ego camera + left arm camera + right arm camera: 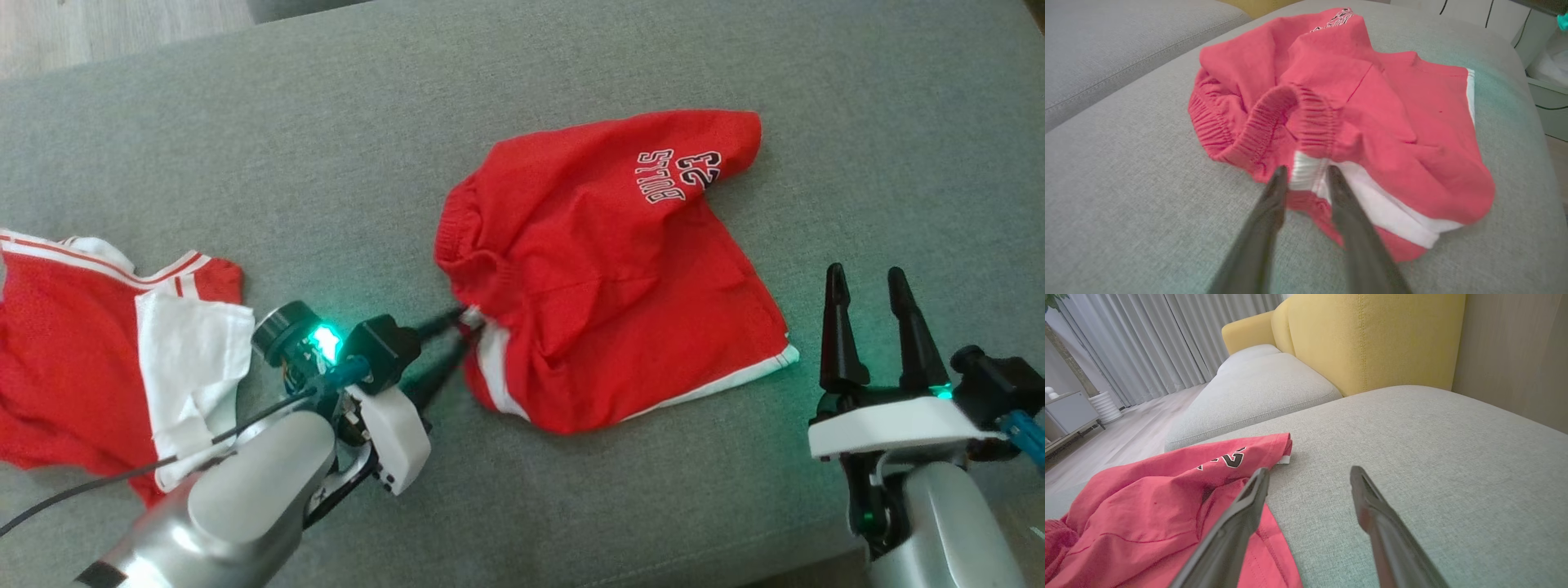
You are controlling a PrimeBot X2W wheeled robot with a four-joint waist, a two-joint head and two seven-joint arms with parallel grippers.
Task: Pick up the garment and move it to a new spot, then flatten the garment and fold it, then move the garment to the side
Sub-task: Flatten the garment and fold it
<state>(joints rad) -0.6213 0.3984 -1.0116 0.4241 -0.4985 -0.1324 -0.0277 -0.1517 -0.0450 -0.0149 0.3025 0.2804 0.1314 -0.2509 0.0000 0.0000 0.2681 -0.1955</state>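
Left of frame in the head view, a red-and-white jersey (73,351) lies crumpled on the grey sofa cushion (326,147). It is not part of the present grasp.

Just right of it, the left gripper (464,327) reaches low across the cushion to the near-left edge of the red Bulls shorts (620,269), which lie rumpled at centre frame. In the left wrist view its fingers (1271,200) stand narrowly apart on either side of the white side stripe (1306,173), where it meets the elastic waistband (1257,130). Cloth sits between the tips, but whether it is clamped cannot be told. The grasp point is a sensible choice, since the gathered seam offers a thick, firm edge for lifting.

At lower right, the right gripper (865,273) hovers near the shorts' hem corner with fingers spread wide and empty, probably positioned to take a second hold.
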